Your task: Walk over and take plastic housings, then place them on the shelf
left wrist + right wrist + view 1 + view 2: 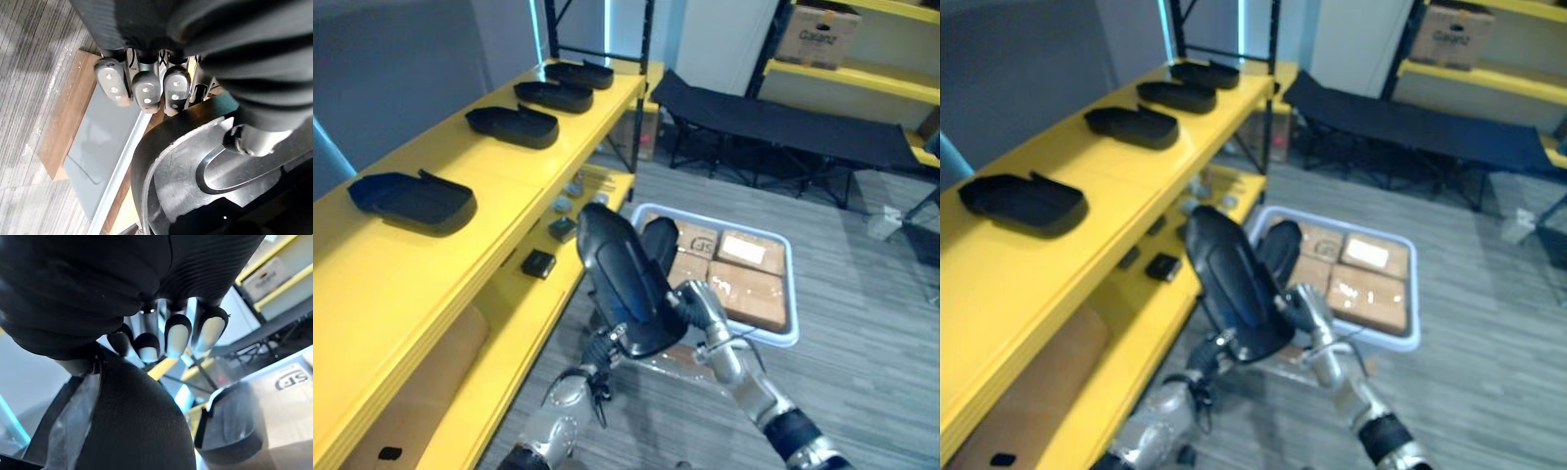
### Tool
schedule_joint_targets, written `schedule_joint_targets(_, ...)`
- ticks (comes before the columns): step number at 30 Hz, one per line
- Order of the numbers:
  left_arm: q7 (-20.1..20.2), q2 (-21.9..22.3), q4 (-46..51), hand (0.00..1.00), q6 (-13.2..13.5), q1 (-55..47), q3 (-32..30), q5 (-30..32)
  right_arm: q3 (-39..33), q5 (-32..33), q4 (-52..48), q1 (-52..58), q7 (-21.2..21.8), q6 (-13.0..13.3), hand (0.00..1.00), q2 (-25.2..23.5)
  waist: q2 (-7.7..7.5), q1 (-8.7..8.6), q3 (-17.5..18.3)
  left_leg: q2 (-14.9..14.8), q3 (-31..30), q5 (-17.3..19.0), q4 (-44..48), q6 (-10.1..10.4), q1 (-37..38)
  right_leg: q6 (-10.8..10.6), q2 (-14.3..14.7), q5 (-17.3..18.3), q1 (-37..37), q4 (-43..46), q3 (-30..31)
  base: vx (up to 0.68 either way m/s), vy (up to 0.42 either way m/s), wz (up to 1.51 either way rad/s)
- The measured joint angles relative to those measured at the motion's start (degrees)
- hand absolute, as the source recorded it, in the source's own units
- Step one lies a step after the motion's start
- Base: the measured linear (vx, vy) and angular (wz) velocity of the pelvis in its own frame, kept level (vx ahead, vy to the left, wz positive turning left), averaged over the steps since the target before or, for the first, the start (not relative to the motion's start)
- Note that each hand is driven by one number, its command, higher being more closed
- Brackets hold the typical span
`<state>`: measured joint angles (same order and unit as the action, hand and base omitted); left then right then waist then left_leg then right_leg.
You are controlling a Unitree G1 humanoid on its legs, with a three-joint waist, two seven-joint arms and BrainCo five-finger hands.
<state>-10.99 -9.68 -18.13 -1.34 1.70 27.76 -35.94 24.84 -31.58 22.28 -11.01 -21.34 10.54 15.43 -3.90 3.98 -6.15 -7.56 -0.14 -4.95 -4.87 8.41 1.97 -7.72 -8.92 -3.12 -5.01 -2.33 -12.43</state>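
Housing (625, 284) gripped by left robot hand (145, 90) and right robot hand (703, 307), mid-carry; next it needs lifting onto shelf (540, 164)

Six housings (411, 201) are in sight: four along the top shelf (489, 186), one upright in the foreground, and one just behind it. One white tray (791, 284) holds what look like four brown boxes (749, 294). A fifth box (818, 34) sits on the far shelving. Two small black blocks (538, 262) lie on the lower shelf. One black cot (773, 122) stands beyond.
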Motion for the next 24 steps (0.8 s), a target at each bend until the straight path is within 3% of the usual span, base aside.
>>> schedule_joint_targets(2, -1.3, 0.7, 0.0, 1.00, 0.7, 0.0, -0.1, 0.0, -0.1, 0.5, -0.7, 0.0, 0.0, 0.0, 1.00, 0.0, 0.00, 0.02, 0.0, 0.0, 0.0, 0.0, 0.0, 0.0, 0.0, 0.0, 0.0, 0.0, 0.0, 0.0, 0.0, 0.00, 0.000, 0.00)
schedule_joint_targets(3, -1.8, 1.0, 0.1, 0.00, 1.0, 0.0, -0.1, 0.2, -0.2, 0.6, -0.9, 0.0, 0.0, 0.0, 1.00, 0.0, 0.00, 0.03, 0.0, 0.0, 0.0, 0.0, 0.0, 0.0, 0.0, 0.0, 0.0, 0.0, 0.0, 0.0, 0.0, 0.00, 0.000, 0.00)
schedule_joint_targets(8, -5.1, 1.3, 2.9, 0.00, 2.4, 0.0, -0.6, 7.4, -1.1, 2.8, -1.0, 0.4, -0.4, 0.0, 1.00, -0.1, -0.01, 0.09, 0.0, 0.0, 0.0, 0.0, 0.0, 0.0, 0.1, 0.0, 0.0, 0.0, 0.0, 0.0, 0.0, 0.00, 0.000, 0.00)
schedule_joint_targets(13, -10.4, 1.4, 7.4, 0.00, 5.2, 0.4, -2.2, 21.5, -1.1, 5.1, -0.8, 2.5, -1.2, 0.0, 1.00, -0.2, -0.02, 0.11, 0.0, 0.0, 0.0, 0.0, 0.0, 0.0, 0.1, 0.0, 0.0, 0.0, 0.0, 0.0, 0.1, 0.00, 0.000, 0.00)
schedule_joint_targets(16, -13.3, 1.4, 9.4, 0.00, 6.4, 2.2, -3.1, 25.3, 0.4, 5.7, -0.8, 3.8, -0.9, 0.0, 1.00, -0.2, -0.02, 0.15, 0.0, 0.0, 0.0, 0.0, 0.1, 0.0, 0.1, 0.0, 0.0, 0.0, 0.0, -0.1, 0.1, 0.00, 0.000, 0.00)
schedule_joint_targets(24, -13.9, 1.4, 11.4, 0.00, 7.9, 4.2, -5.1, 22.3, 4.7, 6.6, -0.4, 4.7, 1.4, 0.0, 1.00, -0.9, -0.13, 0.02, 0.1, 0.0, 0.0, 0.0, 0.2, 0.0, 0.0, 0.0, 0.0, -0.1, -0.1, -0.2, 0.1, 0.00, 0.000, 0.00)
